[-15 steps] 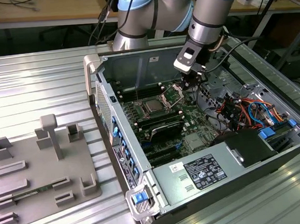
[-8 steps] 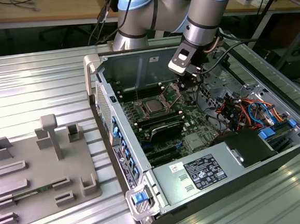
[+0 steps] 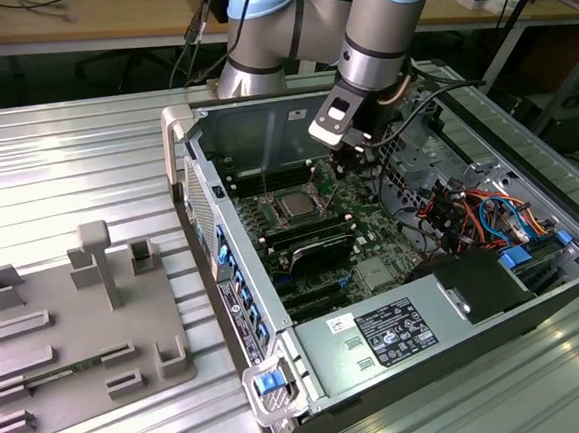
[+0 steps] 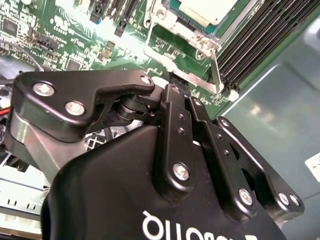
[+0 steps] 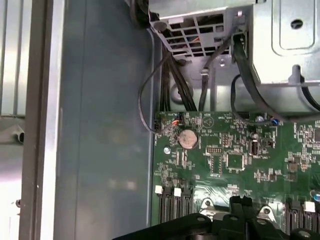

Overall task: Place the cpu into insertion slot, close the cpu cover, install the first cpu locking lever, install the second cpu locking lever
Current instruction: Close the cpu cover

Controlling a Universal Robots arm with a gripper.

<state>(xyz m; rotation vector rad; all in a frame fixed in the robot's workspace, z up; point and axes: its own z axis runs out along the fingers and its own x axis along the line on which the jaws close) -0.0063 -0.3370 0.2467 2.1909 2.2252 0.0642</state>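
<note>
- Lying on its side with the panel off, the computer case [image 3: 229, 281] holds a green motherboard [image 3: 326, 236], a boxed power supply [image 3: 389, 334] and a tangle of orange and blue cables [image 3: 475, 210]
- A grey fixture tray [image 3: 40, 361] with raised blocks sits close beside the case, at the exterior view's left
- Both rest on a ribbed metal table [image 3: 75, 163]; a wooden workbench [image 3: 84, 22] runs behind
- The cpu [image 4: 207, 9] lies flat on the motherboard, framed by the silver cpu cover [image 4: 185, 36], beside the black memory slots [image 4: 250, 35]
- A thin silver lever [image 4: 215, 72] sticks out from the frame's corner
- The gripper [image 4: 162, 86] hangs just beside that frame and off the chip, its fingers pressed together with nothing seen between them
</note>
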